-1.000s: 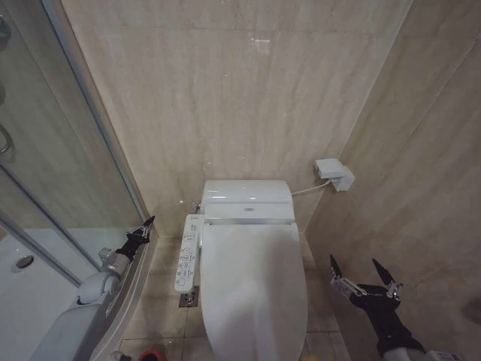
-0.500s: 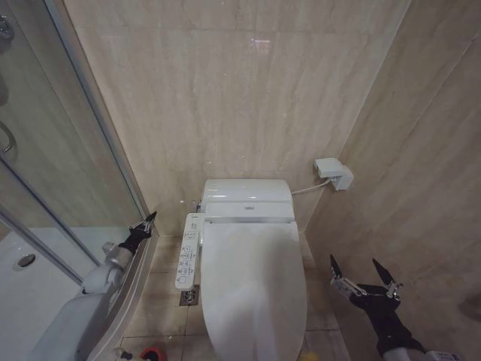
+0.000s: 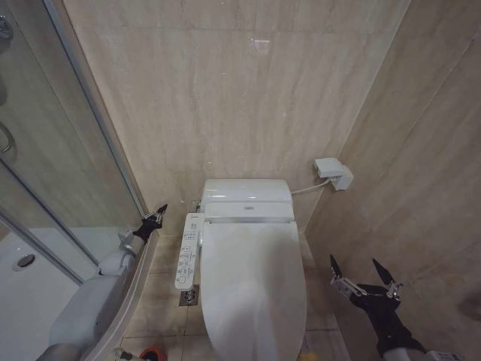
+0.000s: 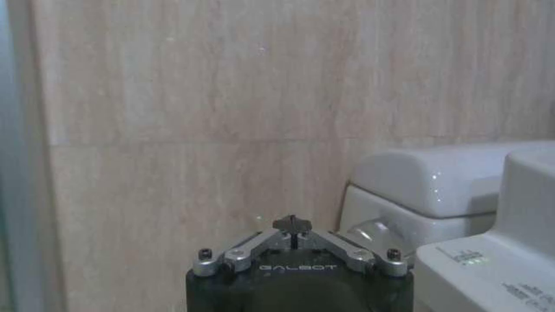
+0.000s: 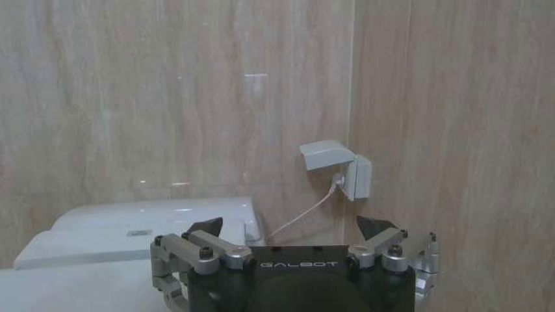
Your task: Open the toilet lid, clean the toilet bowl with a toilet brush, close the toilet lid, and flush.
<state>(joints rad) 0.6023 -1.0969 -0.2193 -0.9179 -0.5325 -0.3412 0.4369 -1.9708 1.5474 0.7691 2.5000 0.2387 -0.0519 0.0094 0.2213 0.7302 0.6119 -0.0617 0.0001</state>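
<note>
Toilet lid (image 3: 254, 289) is down and closed over the toilet bowl, which is hidden under it, in the corner between the back wall (image 3: 240, 98) and the right wall. Along the lid's left edge runs the long white button panel (image 3: 186, 252). The left gripper (image 3: 157, 214) is in the air, near the far end of this panel and beside the glass shower screen (image 3: 52, 150); its fingers are pressed together into one point and hold nothing. The right gripper (image 3: 364, 276) hovers to the right of the lid, near the right wall, with its fingers spread wide apart and empty. A red cup (image 3: 152, 353) stands on the floor at the lid's front left.
</note>
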